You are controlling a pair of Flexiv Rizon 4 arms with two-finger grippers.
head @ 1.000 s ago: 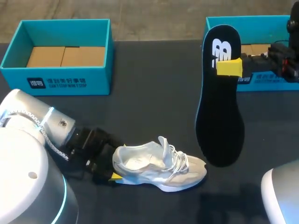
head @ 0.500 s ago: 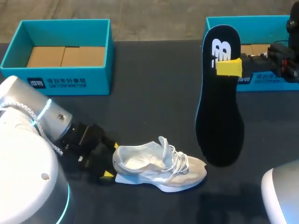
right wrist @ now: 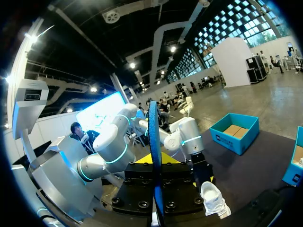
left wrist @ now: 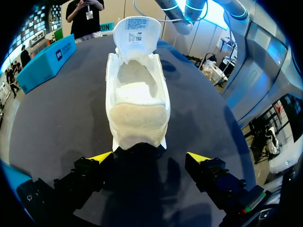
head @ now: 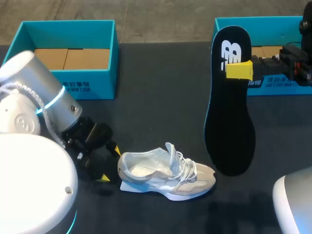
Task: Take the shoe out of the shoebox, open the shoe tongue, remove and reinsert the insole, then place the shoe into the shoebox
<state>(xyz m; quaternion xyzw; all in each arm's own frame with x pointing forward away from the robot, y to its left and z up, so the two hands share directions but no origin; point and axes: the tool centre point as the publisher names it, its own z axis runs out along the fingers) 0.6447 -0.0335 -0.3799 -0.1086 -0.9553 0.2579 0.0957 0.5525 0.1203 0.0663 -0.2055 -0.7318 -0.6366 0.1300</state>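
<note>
The left claw [head: 109, 165] has backed off the heel of the shoe [head: 165, 173] and released it. The right claw [head: 239, 69] stays clenched on the lifted insole [head: 229, 122], so reinsertion likely comes next.

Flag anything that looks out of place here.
The insole hangs upright in the air, pinched by the right end effector, not inside the shoe, which stands on the table with its tongue lifted. Nothing looks damaged.

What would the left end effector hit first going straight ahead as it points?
The shoe: its heel lies just ahead of the open left end effector, centred between its fingers. Depth is hard to judge, but the gap looks small.
</note>
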